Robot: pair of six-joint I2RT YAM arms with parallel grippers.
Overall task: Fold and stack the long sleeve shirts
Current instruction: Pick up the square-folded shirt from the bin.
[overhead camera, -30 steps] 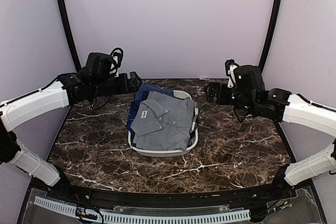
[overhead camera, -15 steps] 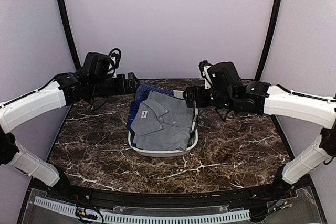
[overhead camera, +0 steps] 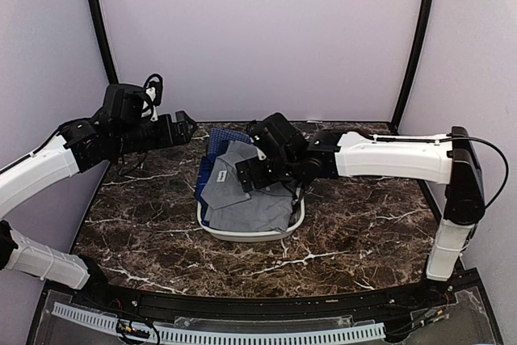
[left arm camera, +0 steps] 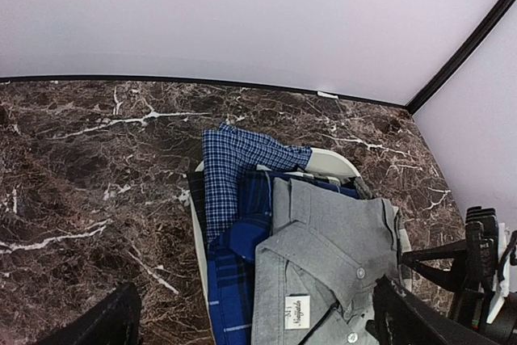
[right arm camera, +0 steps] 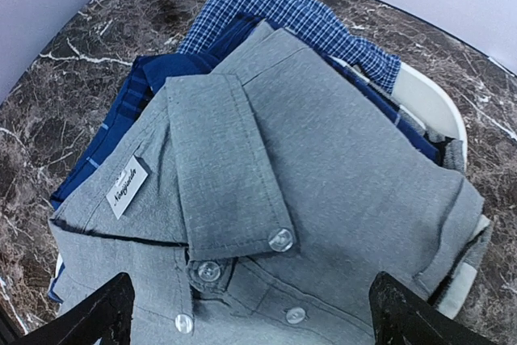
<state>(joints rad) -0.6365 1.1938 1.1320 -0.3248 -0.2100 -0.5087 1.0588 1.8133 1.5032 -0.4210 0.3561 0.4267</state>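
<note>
- Over the white basket [overhead camera: 242, 234], the right gripper [overhead camera: 245, 175] hung with jaws wide and empty, just above the grey shirt [overhead camera: 258, 204], which lay atop the blue plaid shirt [overhead camera: 220, 141] inside.
- The left gripper [overhead camera: 182, 123] hovered off to the left, also spread, holding nothing.
- The pick called for pinching the grey collar alone, leaving the plaid behind.
- The white neck label [right arm camera: 127, 186] bore script too small to read.

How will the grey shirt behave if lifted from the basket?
Probably floppy: the grey shirt is thin creased cloth, so it should sag and unfold. It lies on the plaid shirt and might drag it along.
</note>
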